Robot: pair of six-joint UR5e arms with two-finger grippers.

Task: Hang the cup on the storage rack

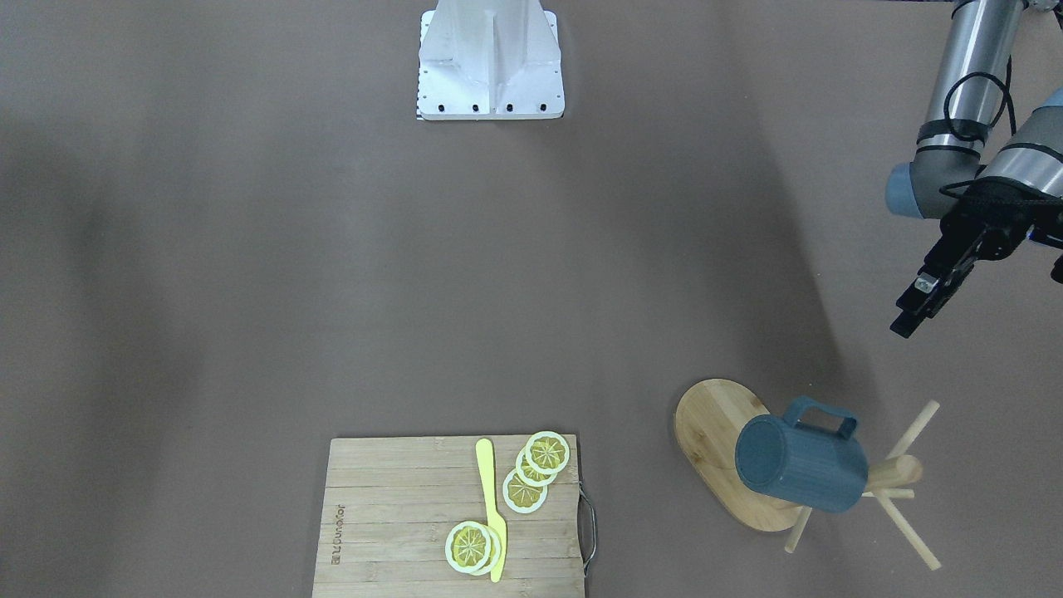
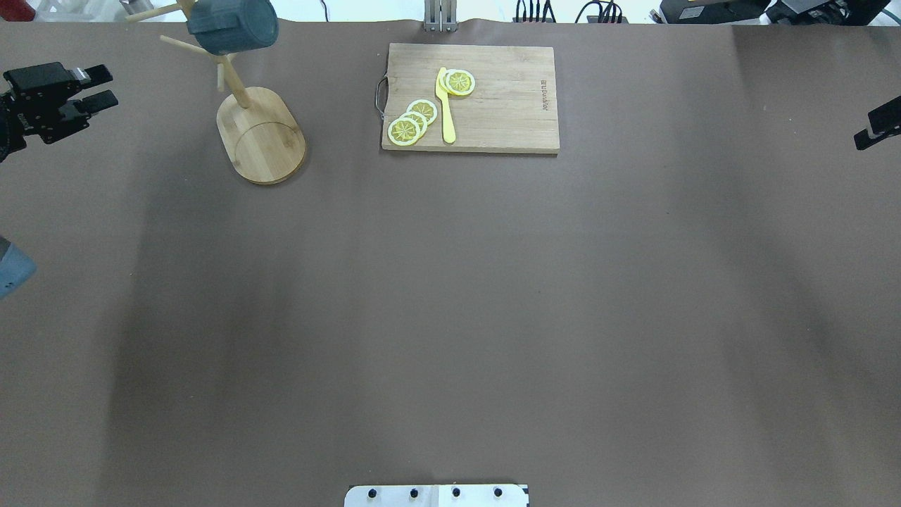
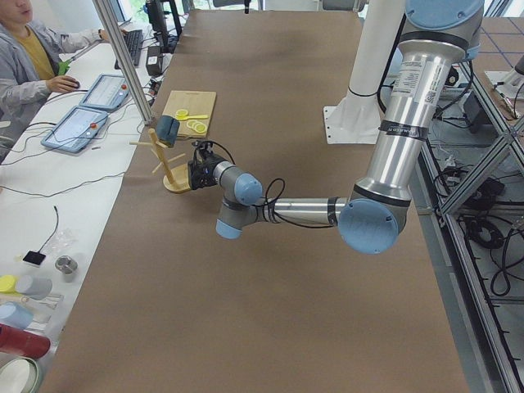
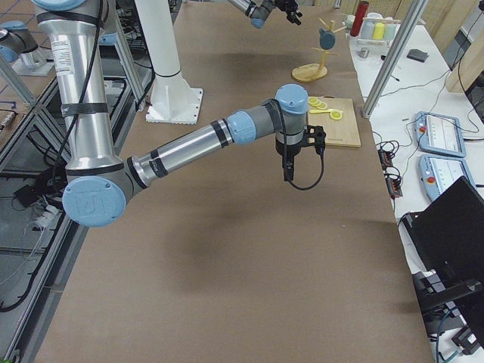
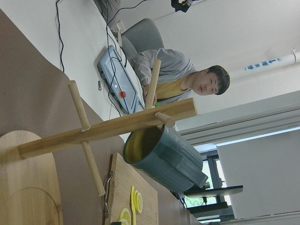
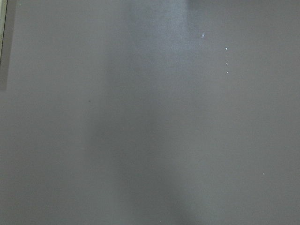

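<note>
Cup (image 1: 801, 465) hangs on a peg near top of rack (image 1: 714, 432); seating unclear. Left tool (image 2: 102, 88) open, empty, apart from rack. Right tool (image 2: 876, 130): empty; open or closed, can't tell. Risk: cup slips off peg, or a bump tips rack.

A long brown table (image 2: 450, 282) is seen filling the room, and soft bands of shadow are cast across it. Along one long side of the table a white desk (image 3: 90, 205) is set, where two tablets (image 3: 86, 115) are laid and a person (image 3: 20, 49) is seated. On the table's opposite side a tiled floor (image 3: 495, 33) is shown.
</note>
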